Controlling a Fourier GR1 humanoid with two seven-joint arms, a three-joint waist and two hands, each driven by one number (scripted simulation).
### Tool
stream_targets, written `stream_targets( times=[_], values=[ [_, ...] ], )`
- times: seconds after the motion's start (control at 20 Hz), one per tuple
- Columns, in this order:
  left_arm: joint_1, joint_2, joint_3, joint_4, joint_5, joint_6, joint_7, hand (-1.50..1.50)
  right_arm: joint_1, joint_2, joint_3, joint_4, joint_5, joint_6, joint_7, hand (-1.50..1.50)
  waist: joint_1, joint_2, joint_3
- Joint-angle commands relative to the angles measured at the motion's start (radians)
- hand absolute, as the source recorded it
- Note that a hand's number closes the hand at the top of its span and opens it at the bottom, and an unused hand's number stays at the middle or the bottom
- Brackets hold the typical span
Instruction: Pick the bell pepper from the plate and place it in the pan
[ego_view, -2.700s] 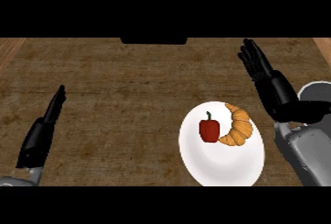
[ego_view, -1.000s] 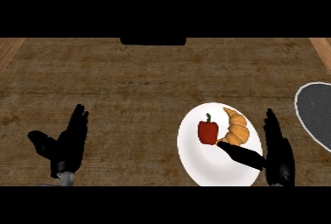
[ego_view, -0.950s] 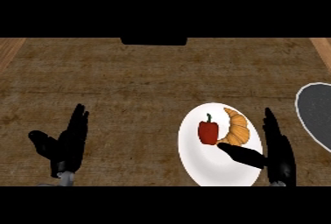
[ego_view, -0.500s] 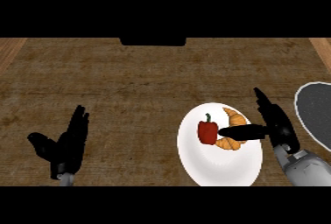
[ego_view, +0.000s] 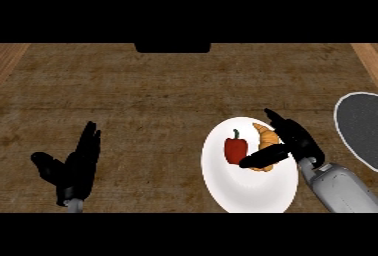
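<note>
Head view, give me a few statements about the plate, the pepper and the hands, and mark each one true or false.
1. The bell pepper lies on the plate. True.
2. A croissant shares that plate. True.
3. The pan already holds the pepper. False: the visible part of the pan holds nothing.
4. The right hand is over the plate, its thumb beside the pepper. True.
5. The left hand holds the pepper. False: it is open, left of the plate.

Single head view looked steeply down at the counter (ego_view: 148, 90). Forearms entered from the frame's lower edge.
</note>
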Motion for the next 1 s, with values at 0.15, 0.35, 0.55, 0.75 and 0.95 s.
stream_targets(
  times=[0.15,0.35,0.55,0.75,0.95],
  values=[
    [-0.008,-0.068,-0.023,0.008,-0.051,0.060,0.051,0.00,0.045,0.077,-0.039,0.062,0.069,0.049,-0.086,-1.50,-0.007,0.006,-0.008],
    [-0.029,-0.070,0.002,0.088,-0.036,0.008,0.029,0.00,0.046,0.138,-0.051,0.073,0.108,-0.003,-0.115,-1.50,-0.008,0.007,-0.008],
    [-0.044,-0.036,0.042,0.085,-0.017,-0.035,0.047,0.00,0.029,0.195,-0.047,0.174,0.191,-0.046,-0.148,-1.50,-0.005,0.008,-0.008],
    [0.038,-0.030,0.033,0.015,-0.025,-0.042,0.054,0.00,0.055,0.168,-0.068,0.153,0.199,0.008,-0.144,-1.50,-0.003,0.006,-0.008],
    [0.007,-0.072,0.017,0.043,-0.059,-0.023,0.035,0.00,0.062,0.265,-0.052,0.185,0.228,-0.023,-0.139,-1.50,-0.005,0.007,-0.008]
  ],
)
